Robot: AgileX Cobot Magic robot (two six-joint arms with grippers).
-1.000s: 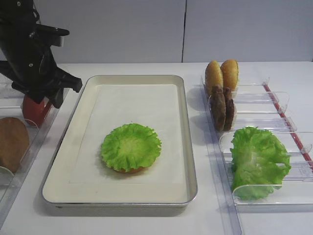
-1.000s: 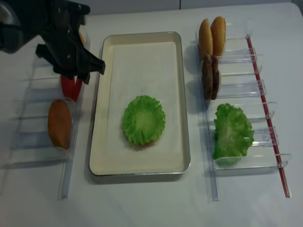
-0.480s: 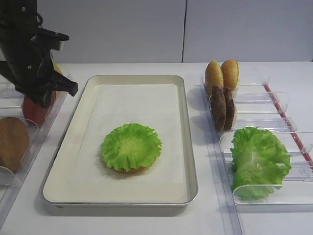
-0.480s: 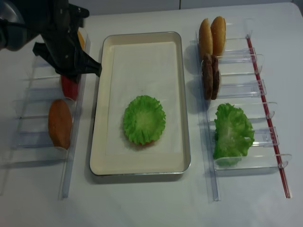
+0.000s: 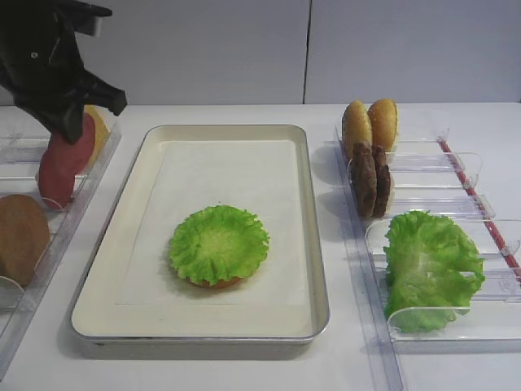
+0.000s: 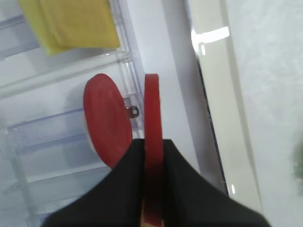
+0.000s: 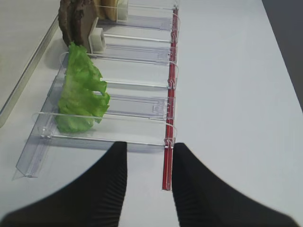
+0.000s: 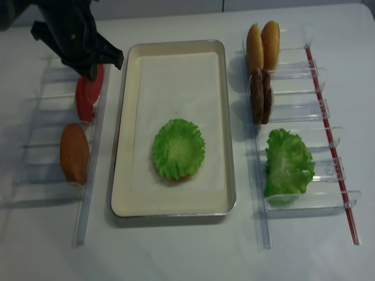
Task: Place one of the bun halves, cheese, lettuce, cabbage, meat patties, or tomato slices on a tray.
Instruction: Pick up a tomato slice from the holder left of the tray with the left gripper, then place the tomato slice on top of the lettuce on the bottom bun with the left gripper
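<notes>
My left gripper (image 6: 152,142) is shut on a red tomato slice (image 6: 152,104), held edge-on above the left bin; it is also seen from above (image 8: 88,71). A second tomato slice (image 6: 108,120) stands in the bin beside it. The cheese (image 6: 71,23) lies one slot further on. The cream tray (image 5: 321,244) holds a lettuce leaf (image 5: 218,244) with an orange-brown edge under it. Bun halves (image 5: 370,122), meat patties (image 5: 370,179) and more lettuce (image 5: 431,265) stand in the right bins. My right gripper (image 7: 147,151) is open and empty. Cabbage is out of view.
A bun half (image 8: 74,152) stands in the left clear bin (image 8: 88,193). The right bin's red edge strip (image 7: 168,156) runs just ahead of my right gripper's fingers. Bare white paper covers the far half of the tray (image 8: 176,76).
My left gripper went from open to shut on a tomato slice and rose with it out of the left bin. Everything else stayed where it was.
</notes>
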